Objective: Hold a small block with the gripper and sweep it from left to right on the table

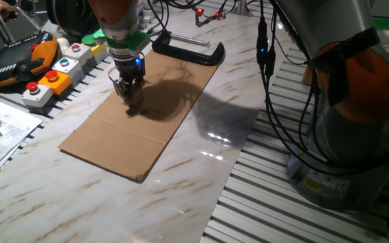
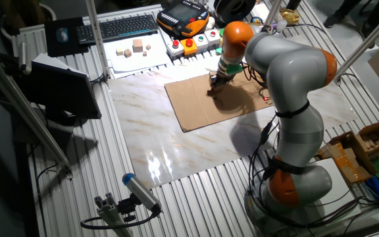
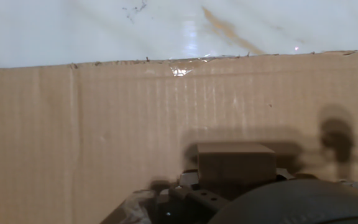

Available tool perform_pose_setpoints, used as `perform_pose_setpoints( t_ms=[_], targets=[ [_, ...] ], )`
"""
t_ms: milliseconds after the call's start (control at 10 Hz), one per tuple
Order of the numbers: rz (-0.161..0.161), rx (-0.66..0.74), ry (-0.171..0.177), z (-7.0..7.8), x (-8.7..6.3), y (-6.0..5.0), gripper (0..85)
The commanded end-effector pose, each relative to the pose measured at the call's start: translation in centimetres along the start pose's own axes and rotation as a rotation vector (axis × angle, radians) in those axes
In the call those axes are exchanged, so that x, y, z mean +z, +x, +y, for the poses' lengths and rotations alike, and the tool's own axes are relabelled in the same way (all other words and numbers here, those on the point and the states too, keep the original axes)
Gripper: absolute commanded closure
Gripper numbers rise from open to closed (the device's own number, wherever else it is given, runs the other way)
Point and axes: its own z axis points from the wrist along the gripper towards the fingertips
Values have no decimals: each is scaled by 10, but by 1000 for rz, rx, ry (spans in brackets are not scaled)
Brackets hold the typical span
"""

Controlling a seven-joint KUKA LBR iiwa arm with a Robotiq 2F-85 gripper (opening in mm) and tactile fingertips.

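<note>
In the hand view, the gripper's [image 3: 229,205] fingers are blurred dark shapes cut off by the bottom edge, so how they stand cannot be told. The small block [image 3: 236,163] shows only its top and upper face; its lower part is hidden behind them. In both fixed views the block is too small and shadowed to make out beneath the gripper [image 1: 128,91]. The orange and grey arm [image 1: 356,81] runs off the frame's top and right.

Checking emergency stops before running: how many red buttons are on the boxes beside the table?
3: one on the grey box, one on the orange box, one on the far grey box; others may be hidden.
</note>
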Motion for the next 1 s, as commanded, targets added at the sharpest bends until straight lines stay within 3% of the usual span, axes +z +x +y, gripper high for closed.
perform_pose_setpoints(
  t_ms=[0,900],
  targets=[
    [0,1,2,1,0,0,843],
    [-5,5,8,15,3,1,843]
  ],
)
